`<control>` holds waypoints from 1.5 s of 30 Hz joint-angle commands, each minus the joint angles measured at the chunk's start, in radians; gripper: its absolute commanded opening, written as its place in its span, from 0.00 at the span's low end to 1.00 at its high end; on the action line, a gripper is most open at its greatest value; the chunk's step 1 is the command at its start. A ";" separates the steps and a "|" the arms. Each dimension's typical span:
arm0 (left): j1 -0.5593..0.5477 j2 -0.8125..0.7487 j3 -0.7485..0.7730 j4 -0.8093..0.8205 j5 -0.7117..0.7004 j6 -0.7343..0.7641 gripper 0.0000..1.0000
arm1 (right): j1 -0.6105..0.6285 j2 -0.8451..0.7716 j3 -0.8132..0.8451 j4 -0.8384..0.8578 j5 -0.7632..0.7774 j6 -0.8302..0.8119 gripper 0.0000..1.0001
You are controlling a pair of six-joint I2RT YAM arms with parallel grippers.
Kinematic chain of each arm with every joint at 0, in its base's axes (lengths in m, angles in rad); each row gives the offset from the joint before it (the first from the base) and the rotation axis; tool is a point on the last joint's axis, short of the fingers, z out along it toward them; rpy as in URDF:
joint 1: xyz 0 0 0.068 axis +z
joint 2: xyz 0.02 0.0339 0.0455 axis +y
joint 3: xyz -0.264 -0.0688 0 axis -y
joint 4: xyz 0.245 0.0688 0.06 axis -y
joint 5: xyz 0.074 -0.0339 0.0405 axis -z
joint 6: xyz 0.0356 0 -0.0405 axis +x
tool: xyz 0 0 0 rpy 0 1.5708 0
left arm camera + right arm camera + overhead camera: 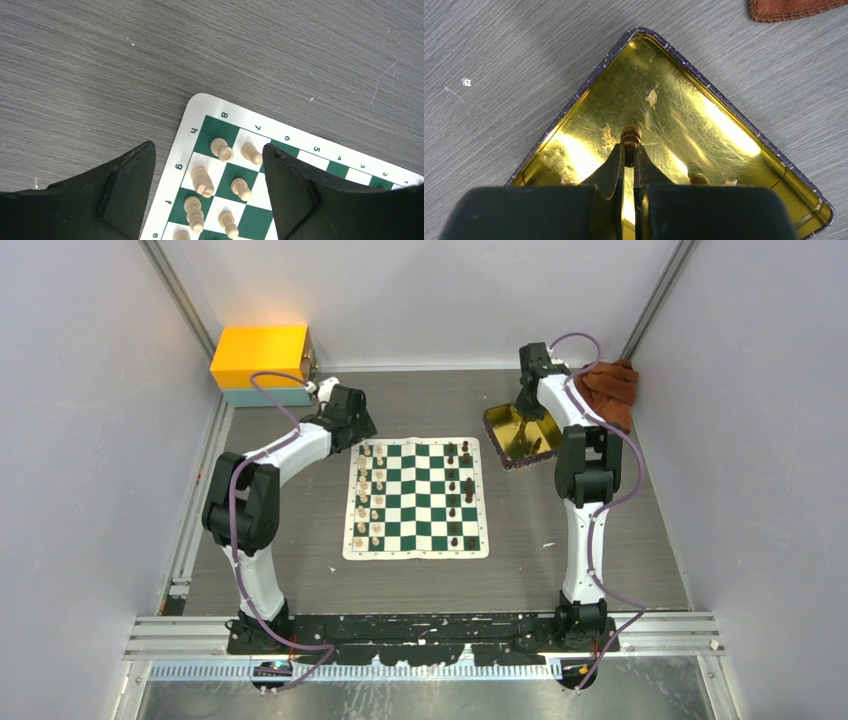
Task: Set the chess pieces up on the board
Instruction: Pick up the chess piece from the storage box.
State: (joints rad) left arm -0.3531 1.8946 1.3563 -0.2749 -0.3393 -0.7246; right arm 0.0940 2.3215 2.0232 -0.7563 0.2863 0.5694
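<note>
The green-and-white board (415,502) lies mid-table. Cream chess pieces (368,495) fill its two left columns and dark ones (460,490) stand along its right side. My left gripper (355,430) hovers open over the board's far-left corner (200,112), its fingers apart above cream pieces (221,149) and a cream knight (202,181). Nothing is between them. My right gripper (629,148) reaches down into the gold tray (704,125) and is shut on a small brown chess piece (631,135). A second brown piece (698,178) lies in the tray, partly hidden by the gripper body.
A yellow box (262,357) sits at the back left. A brown cloth (610,385) lies at the back right, just beyond the gold tray (500,425). Grey walls enclose the table on three sides.
</note>
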 commanded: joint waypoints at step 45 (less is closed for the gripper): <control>0.007 -0.071 0.000 0.013 0.008 0.012 0.79 | 0.007 -0.112 -0.040 0.023 -0.135 -0.029 0.01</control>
State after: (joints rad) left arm -0.3527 1.8748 1.3552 -0.2829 -0.3290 -0.7238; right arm 0.0971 2.2341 1.9640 -0.7498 0.2089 0.5232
